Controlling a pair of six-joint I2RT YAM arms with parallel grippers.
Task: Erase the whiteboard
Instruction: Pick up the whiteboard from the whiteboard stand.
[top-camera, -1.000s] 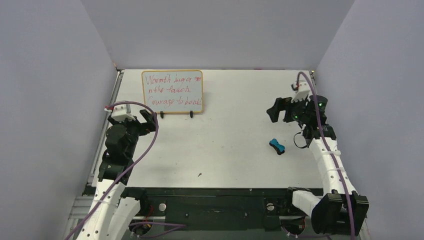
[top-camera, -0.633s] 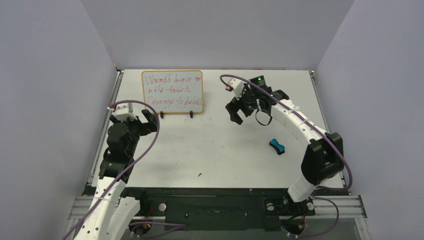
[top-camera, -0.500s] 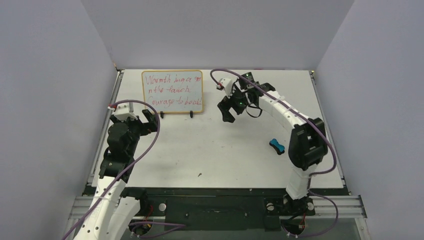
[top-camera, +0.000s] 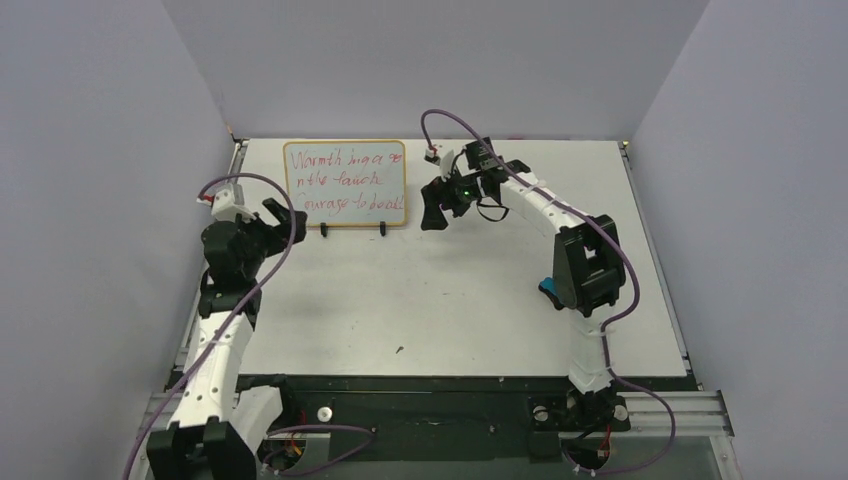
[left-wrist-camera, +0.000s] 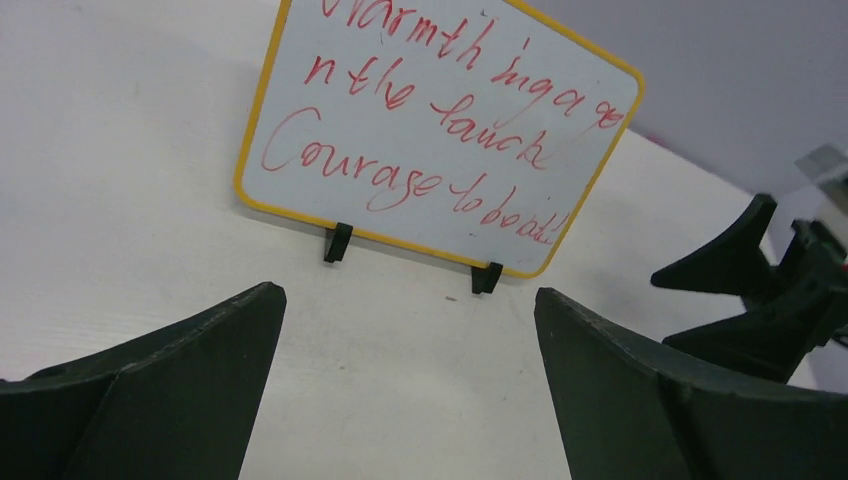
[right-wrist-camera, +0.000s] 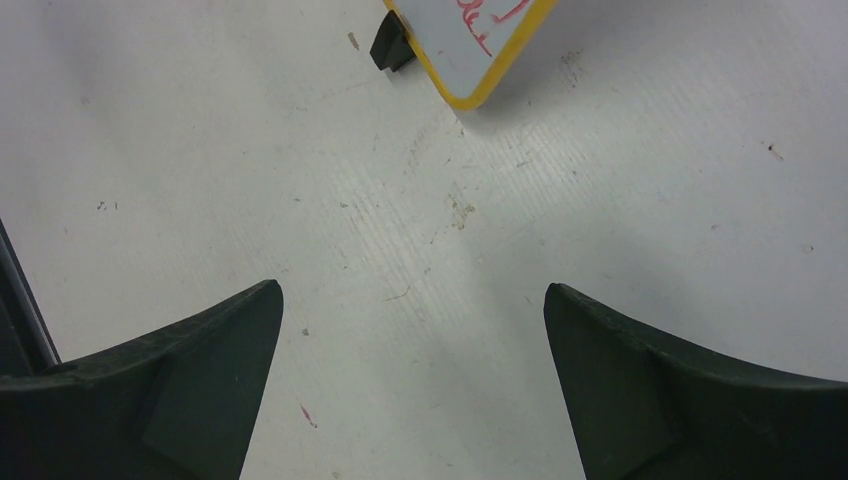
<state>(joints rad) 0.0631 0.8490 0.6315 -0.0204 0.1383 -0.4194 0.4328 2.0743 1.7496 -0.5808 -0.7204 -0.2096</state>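
The whiteboard stands left of centre at the back of the table (propped on its stand), between the left hand and the right hand.

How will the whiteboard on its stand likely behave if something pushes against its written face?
The whiteboard stands propped on two small black feet, so a firm push would probably tip it backward or slide it across the smooth table. It looks thin and flat, so likely light and stiff.

Yellow-framed whiteboard upright at table's rear, red handwriting.
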